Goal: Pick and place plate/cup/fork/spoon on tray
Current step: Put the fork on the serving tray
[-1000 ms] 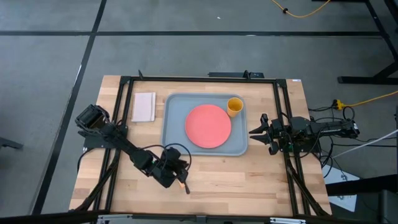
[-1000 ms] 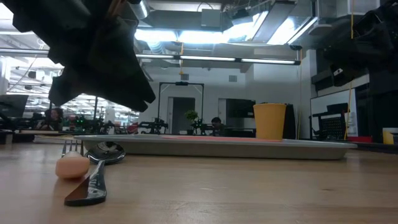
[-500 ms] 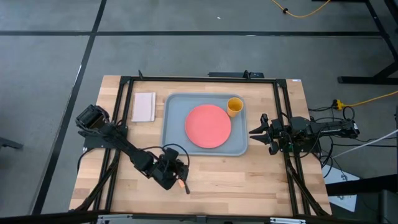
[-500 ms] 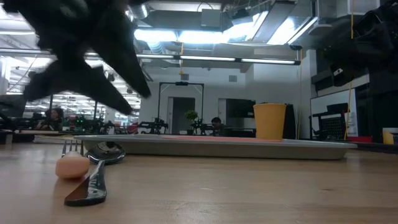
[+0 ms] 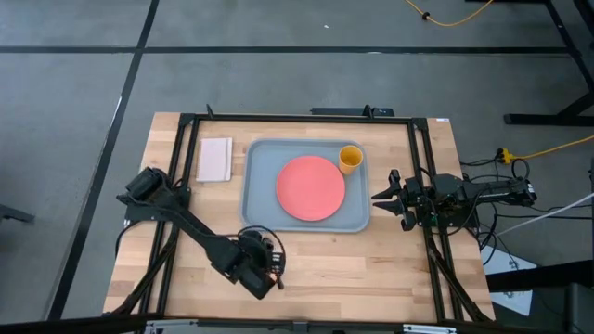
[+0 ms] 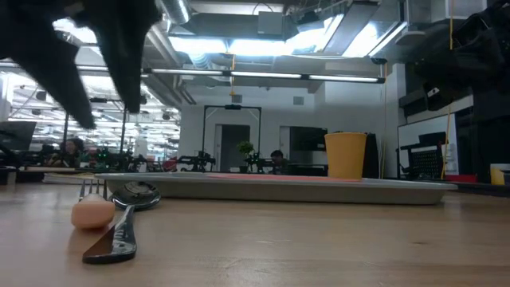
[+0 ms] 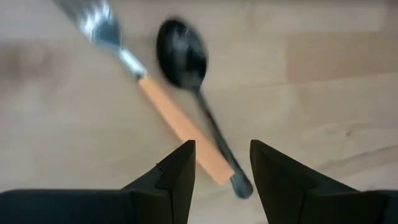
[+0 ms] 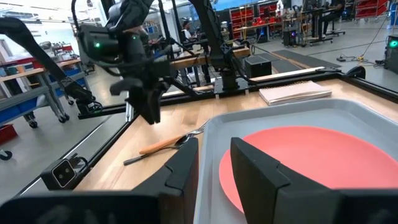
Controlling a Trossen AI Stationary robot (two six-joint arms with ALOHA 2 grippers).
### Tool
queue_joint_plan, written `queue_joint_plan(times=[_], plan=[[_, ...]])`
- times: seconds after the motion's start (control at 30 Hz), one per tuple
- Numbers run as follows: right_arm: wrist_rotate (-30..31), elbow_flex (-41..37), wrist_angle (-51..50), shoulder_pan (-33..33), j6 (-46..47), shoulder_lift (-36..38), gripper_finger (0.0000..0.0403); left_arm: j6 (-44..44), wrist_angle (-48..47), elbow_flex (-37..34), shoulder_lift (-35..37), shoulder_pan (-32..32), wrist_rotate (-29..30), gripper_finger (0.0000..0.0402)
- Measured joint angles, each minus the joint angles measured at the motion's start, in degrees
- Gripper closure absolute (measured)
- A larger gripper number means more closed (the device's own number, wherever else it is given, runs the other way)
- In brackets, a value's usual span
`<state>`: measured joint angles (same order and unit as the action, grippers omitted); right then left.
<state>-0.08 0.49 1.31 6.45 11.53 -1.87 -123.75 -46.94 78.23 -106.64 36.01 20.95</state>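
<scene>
Lying flat on the wooden table (image 5: 371, 264), near its far left corner: a small pale rectangular pad (image 5: 214, 159). Running around the table top, a black metal frame (image 5: 297, 118). Trailing across the grey floor beyond the table's far right, a yellow cable (image 5: 461, 16). Showing faintly past the table's far edge, possibly a seated person (image 6: 73, 151).

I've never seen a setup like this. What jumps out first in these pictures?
The big coral plate catches the eye first, lying in the grey-blue tray at the far middle of the table, with a small yellow cup in the tray's corner. Near the front edge, the left arm's tool hangs open above a fork and a dark spoon lying side by side on the wood. The right tool waits beside the tray.
</scene>
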Motion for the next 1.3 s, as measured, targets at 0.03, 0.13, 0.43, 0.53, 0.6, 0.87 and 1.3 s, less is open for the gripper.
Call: queue_joint_plan(times=[0.03, 0.13, 0.43, 0.53, 0.6, 0.87, 1.3], plan=[[0.00, 0.00, 0.01, 0.01, 0.00, 0.00, 0.0304, -1.66, -0.32, 0.44, -0.59, -0.13, -0.99, 0.0254], [0.00, 0.00, 0.03, 0.01, 0.00, 0.00, 0.0304, -7.14, -1.52, 1.27, -1.26, -0.15, -1.85, 0.0254], [0.00, 0.00, 0.04, -0.01, 0.00, 0.00, 0.0304, -13.21, -2.05, 1.30, -4.31, -2.16, -5.48, 0.0255], [0.00, 0.00, 0.04, 0.00, 0.00, -0.01, 0.0304, -13.72, -1.76, 1.02, -5.46, -3.25, -6.61, 0.0255], [0.02, 0.00, 0.02, 0.01, 0.00, 0.01, 0.0304, -13.80, 0.28, 1.23, -6.06, -3.95, -7.93, 0.0255], [0.39, 0.00, 0.15, 0.01, 0.00, 0.00, 0.0304, -19.60, -0.17, 1.12, -6.66, -3.39, -11.57, 0.0255], [0.44, 0.00, 0.08, 0.01, 0.00, 0.00, 0.0304, -24.63, -3.02, 1.15, -7.42, -3.11, -8.59, 0.0255]])
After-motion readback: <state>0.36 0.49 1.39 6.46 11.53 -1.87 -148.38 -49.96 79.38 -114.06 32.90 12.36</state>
